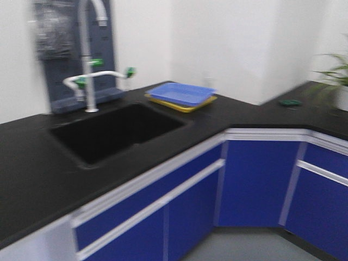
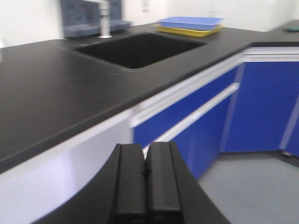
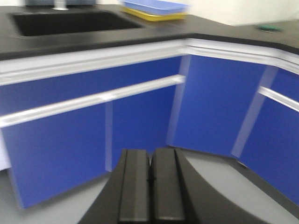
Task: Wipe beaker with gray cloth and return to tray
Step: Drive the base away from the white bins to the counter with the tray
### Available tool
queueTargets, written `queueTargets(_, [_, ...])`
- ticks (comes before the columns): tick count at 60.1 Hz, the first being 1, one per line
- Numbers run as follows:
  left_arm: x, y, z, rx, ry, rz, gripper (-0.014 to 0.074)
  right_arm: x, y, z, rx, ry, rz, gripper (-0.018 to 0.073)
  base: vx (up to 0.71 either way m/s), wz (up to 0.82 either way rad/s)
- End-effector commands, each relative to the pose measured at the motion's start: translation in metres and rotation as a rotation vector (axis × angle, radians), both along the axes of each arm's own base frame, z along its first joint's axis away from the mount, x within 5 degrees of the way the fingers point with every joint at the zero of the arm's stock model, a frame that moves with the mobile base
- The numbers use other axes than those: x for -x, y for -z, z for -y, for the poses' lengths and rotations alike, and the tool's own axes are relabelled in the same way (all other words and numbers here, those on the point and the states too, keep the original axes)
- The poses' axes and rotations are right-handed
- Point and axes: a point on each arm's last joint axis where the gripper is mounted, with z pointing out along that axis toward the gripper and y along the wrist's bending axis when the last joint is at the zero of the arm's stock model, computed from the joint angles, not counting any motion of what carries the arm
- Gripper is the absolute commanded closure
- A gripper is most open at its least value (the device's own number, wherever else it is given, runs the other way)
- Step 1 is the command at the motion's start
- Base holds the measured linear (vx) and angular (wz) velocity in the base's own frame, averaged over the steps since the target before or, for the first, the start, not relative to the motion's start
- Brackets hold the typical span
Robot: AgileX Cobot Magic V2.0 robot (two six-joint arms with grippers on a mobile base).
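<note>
Beaker, gray cloth, tray not showing anywhere; left gripper [image 2: 146,150] and right gripper [image 3: 150,152] hanging pressed together, holding nothing. Better finding them first, approaching table [image 1: 32,163] slowly.

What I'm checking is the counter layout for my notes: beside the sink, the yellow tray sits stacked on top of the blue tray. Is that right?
Not quite: the stacking order is reversed. Beside the sink, the blue tray sits stacked on top of the yellow tray, whose edge shows beneath it. The exterior front-facing view shows this most clearly.
</note>
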Motion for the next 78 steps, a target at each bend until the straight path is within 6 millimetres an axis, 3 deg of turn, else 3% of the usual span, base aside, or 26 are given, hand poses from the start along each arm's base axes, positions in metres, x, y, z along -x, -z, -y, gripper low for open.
queueTargets(1, [0.0009,-0.0126,0.0011,0.021,0.011,0.107,0.0602,-0.001,-0.0027,-0.0003,0.001,-0.003,0.077,0.0567,-0.25,-1.0])
queueTargets(45, [0.0009,-0.0126,0.0011,0.021,0.011,0.107,0.0602,-0.001,-0.0027,-0.0003,0.001,-0.003,0.077,0.0567,-0.16,-0.74])
queueTargets(78, [0.0009,-0.0125,0.001,0.021,0.011,0.106,0.0602,-0.001,-0.0027,-0.0003,0.001,-0.003,0.077,0.0567,0.16,-0.69])
